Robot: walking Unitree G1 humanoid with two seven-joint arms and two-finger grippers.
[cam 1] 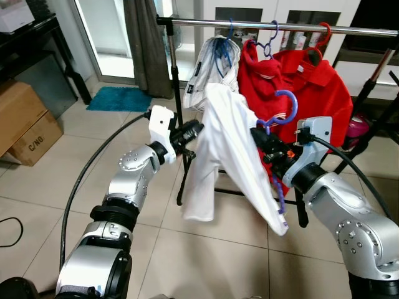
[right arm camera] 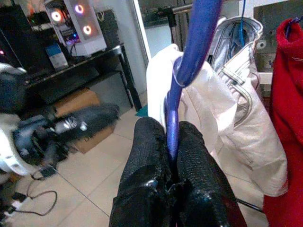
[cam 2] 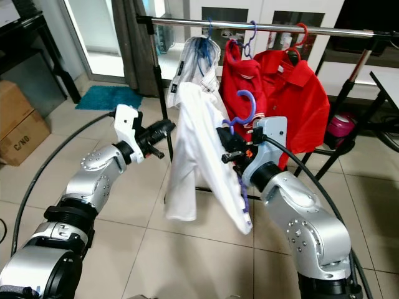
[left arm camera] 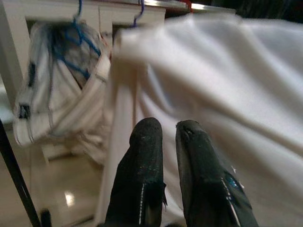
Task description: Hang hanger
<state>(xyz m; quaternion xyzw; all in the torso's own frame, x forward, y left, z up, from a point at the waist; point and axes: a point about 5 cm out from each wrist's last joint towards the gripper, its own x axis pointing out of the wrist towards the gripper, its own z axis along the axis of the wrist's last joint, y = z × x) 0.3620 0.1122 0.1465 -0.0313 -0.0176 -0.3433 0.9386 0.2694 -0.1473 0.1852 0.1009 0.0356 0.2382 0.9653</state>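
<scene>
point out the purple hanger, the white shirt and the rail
purple hanger (cam 1: pixel 288 99), left eye view, on its hook curve
white shirt (cam 1: pixel 215 149), left eye view, mid fabric
rail (cam 1: pixel 349 28), left eye view, bare bar

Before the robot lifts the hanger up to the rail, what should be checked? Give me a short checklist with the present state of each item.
1. Right gripper shut on the blue hanger: ok.
2. White shirt stays on the hanger: ok, though it hangs tilted and one shoulder droops.
3. Hook free and pointing up: ok, it is below the rail, not yet on it.
4. Free place on the rail: cannot tell; a white garment and red shirts already hang close together.
5. Left gripper beside the shirt, holding nothing: ok, fingers nearly together.
</scene>
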